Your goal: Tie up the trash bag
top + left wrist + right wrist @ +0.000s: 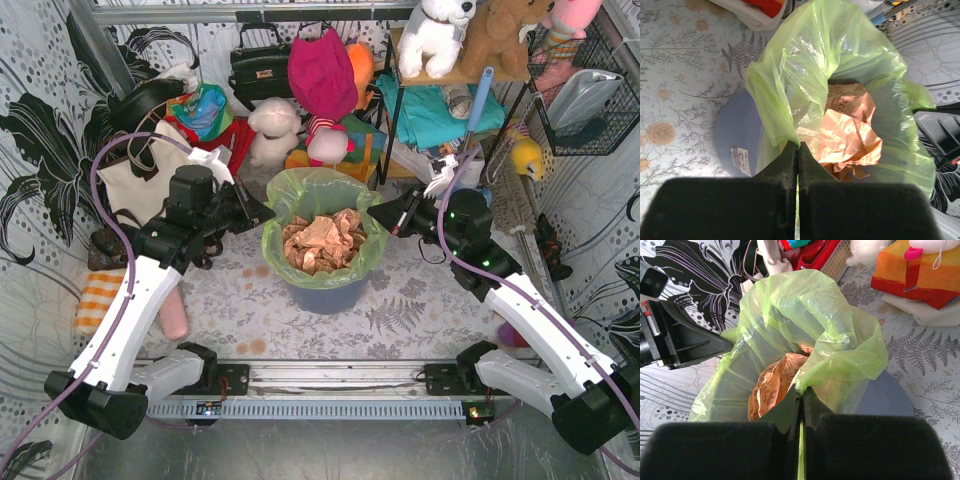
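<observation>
The lime-green trash bag (322, 196) lines a blue-grey round bin (328, 295) in the middle of the table, with crumpled tan paper (322, 243) inside. My left gripper (266, 216) is shut on the bag's left rim; in the left wrist view (798, 146) green film runs between its closed jaws. My right gripper (376, 214) is shut on the bag's right rim; in the right wrist view (801, 396) a gathered fold of the bag (840, 345) is pinched there. The bag's mouth is open between them.
A cream tote bag (135, 178) stands at the left. Plush toys (274, 130), a black handbag (260, 66) and a shelf rack (440, 110) crowd the back. An orange striped cloth (98, 298) and a pink cylinder (175, 318) lie near the left arm.
</observation>
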Available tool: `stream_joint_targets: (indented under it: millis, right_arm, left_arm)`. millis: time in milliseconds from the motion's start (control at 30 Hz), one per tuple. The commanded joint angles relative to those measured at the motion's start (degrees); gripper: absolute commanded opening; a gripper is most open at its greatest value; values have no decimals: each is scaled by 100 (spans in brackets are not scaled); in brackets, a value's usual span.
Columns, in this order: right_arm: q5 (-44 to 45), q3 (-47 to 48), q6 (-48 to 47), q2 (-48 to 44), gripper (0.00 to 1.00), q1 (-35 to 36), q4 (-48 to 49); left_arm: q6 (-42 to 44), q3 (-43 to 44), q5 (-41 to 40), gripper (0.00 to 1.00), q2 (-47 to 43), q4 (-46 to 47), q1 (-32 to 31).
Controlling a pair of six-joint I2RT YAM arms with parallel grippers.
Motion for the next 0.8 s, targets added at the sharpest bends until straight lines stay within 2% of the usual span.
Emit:
stream_joint_targets:
  millis: [0, 400, 633, 767]
  right_arm:
    - [131, -106, 64, 45, 0, 9, 600]
    - [-427, 400, 142, -189, 0, 8, 1005]
    - [-457, 441, 301, -159, 0, 13, 1131]
    - [-218, 350, 271, -160, 0, 4, 624]
  left_arm:
    - [349, 5, -169, 0, 110, 395, -11]
    - [288, 942, 573, 0, 78, 364, 6]
    - [104, 915, 790, 0, -1, 526, 5]
    - [164, 695, 673, 0, -30, 430, -1]
